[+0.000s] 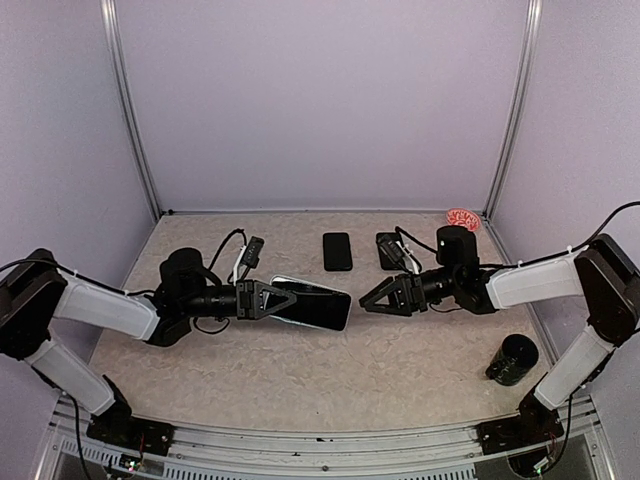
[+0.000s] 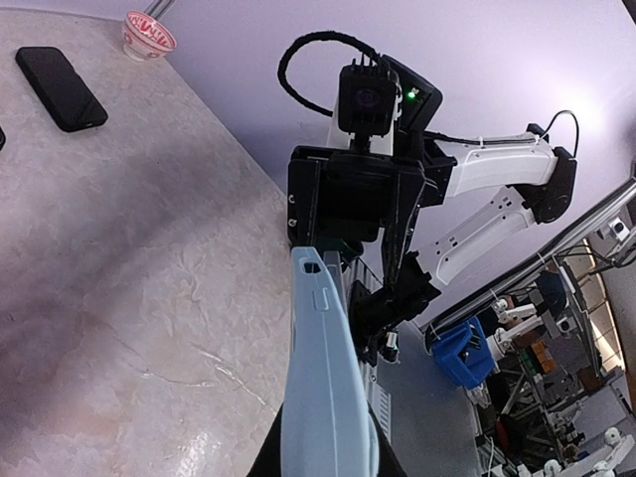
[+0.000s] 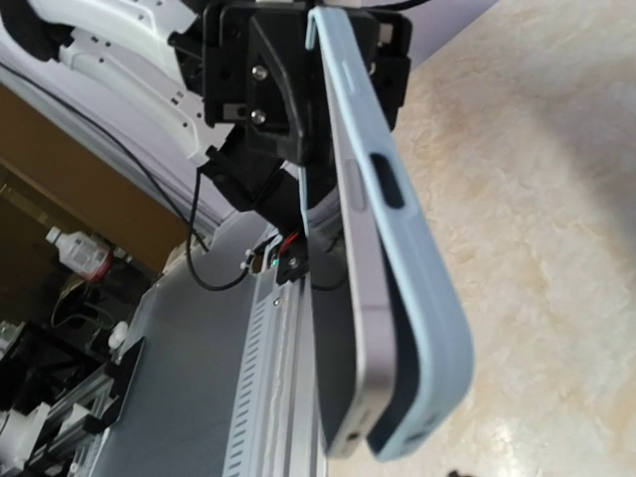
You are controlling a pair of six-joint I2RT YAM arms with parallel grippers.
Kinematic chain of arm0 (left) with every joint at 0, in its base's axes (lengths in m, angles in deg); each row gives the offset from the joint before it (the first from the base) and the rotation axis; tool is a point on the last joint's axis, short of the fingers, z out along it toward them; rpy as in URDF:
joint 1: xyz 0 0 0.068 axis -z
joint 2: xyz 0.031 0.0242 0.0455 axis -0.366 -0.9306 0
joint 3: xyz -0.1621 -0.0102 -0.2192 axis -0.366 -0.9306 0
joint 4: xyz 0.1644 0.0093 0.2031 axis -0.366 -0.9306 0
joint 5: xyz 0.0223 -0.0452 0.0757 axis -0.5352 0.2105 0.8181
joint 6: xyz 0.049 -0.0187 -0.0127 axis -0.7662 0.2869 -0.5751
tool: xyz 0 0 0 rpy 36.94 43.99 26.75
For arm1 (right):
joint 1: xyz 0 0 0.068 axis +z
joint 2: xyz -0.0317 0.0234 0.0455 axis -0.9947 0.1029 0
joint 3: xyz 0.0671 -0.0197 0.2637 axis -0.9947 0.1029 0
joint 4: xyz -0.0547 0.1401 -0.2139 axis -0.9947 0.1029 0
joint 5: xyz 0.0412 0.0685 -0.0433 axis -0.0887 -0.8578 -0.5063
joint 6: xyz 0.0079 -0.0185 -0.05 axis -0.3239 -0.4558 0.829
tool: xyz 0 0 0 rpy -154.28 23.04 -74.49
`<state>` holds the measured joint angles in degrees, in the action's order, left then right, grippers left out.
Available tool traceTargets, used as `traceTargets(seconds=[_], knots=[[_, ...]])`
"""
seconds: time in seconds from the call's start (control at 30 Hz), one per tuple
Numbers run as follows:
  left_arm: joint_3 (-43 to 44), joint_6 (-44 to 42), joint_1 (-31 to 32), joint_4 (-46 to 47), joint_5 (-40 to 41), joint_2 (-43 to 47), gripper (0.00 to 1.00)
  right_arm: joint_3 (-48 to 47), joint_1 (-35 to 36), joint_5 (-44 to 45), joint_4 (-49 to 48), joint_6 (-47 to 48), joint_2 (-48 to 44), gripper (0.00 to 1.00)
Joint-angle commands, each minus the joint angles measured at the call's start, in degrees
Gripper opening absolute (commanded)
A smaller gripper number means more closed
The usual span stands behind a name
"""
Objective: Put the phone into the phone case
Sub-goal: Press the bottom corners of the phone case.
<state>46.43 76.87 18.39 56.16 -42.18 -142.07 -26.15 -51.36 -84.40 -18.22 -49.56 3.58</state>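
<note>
Blk phone on table beyond case

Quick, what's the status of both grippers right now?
Left gripper: closed on the phone case, with the phone partly seated in it.
Right gripper: open and empty, just off the phone's free end.

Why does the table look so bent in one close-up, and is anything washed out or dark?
Left wrist view: the wide lens curves the table edge, and glare bleaches the wall at upper right. Right wrist view: the blue case looms huge and close, while the room behind it is dim. Top view: even light, only faint shadows.
</note>
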Motion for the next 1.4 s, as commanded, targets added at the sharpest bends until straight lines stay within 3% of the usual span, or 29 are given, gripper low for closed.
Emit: traceTargets(seconds=[0.0, 0.6, 1.37], knots=[[3.0, -1.3, 0.9, 5.5, -2.2, -0.2, 0.00, 0.3, 1.3, -2.0, -1.7, 2.1, -1.6, 0.53], [5.9, -2.0, 3.4, 5.8, -5.9, -0.9, 0.00, 0.2, 3.0, -2.1, 1.0, 6.1, -4.8, 0.55], [12.5, -3.0, 3.5, 3.6, -11.6, -4.4, 0.00, 4.1, 5.1, -6.9, -11.2, -0.3, -9.5, 0.52]])
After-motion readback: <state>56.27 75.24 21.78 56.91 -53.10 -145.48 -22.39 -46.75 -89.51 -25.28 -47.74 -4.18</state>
